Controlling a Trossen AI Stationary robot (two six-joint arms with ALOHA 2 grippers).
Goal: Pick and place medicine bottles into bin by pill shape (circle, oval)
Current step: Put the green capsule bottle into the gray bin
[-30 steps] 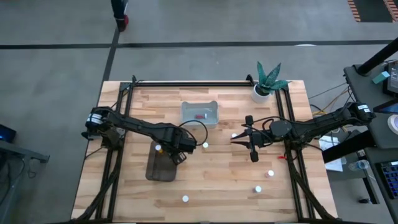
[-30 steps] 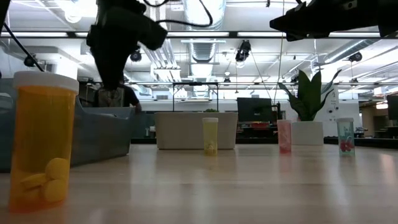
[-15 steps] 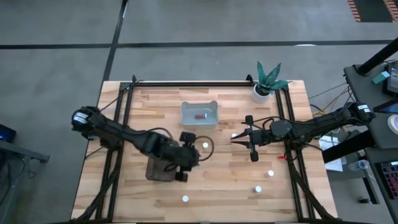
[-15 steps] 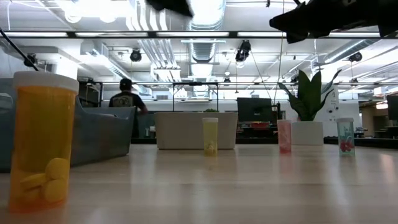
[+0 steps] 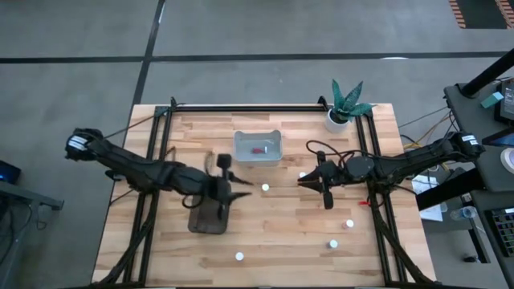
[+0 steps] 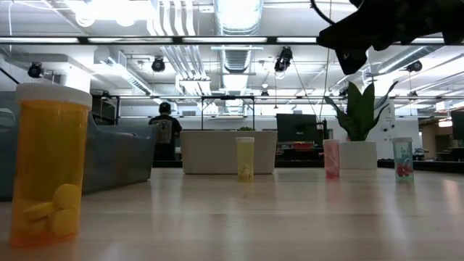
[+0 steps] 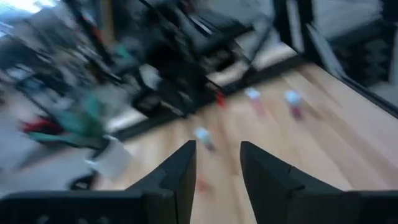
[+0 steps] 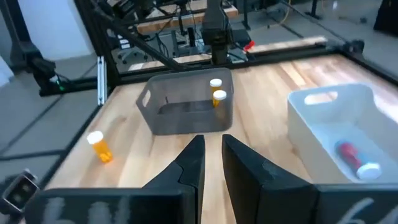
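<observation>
I find the left gripper [image 5: 227, 190] above the smoky grey translucent plastic bin [image 5: 208, 215], fingers spread and pinching nothing, apparently between picks. The right gripper [image 5: 322, 180] waits beyond the white rectangular plastic bin [image 5: 258, 147], fingers pressed together, empty. One red-bodied bottle [image 8: 352, 156] lies in the white bin, and two amber bottles [image 8: 217, 94] show at the grey bin, so I judge sorting is part done. White-capped medicine bottles [image 5: 348, 224] stand loose on the wooden bench [image 5: 281, 233]. No label is legible.
</observation>
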